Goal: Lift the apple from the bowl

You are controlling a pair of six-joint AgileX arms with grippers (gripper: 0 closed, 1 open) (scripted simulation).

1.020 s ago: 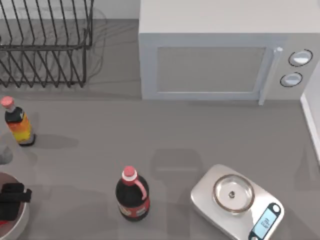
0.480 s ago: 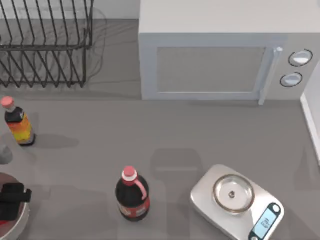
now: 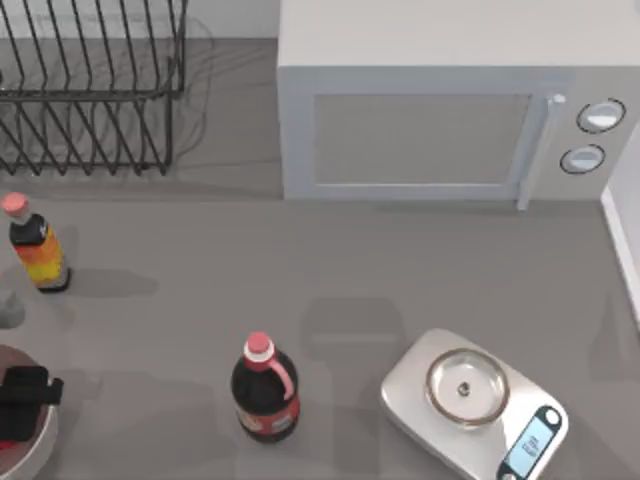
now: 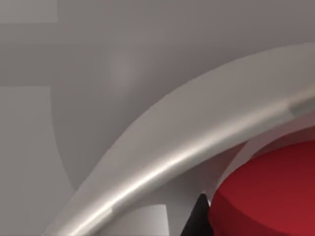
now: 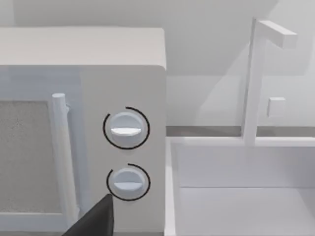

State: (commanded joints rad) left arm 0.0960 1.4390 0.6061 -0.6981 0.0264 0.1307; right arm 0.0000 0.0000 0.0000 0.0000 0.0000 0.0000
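The white bowl [image 3: 40, 448] with its pale grey rim sits at the table's near left corner, cut off by the top view's edge. My left gripper [image 3: 22, 402] is down inside it, right over the apple [image 3: 8, 447], of which a red sliver shows beneath the black gripper. In the left wrist view the bowl rim [image 4: 162, 162] curves across close up and the bright-red apple [image 4: 268, 196] lies just inside it. My right gripper [image 5: 93, 221] is parked off to the right, facing the microwave's knobs.
A dark bottle [image 3: 265, 392] with a pinkish-red cap stands right of the bowl, and a smaller bottle [image 3: 35, 248] stands behind it. A silver scale [image 3: 472, 400] is at the near right. A microwave [image 3: 450, 110] and a wire rack [image 3: 90, 90] line the back.
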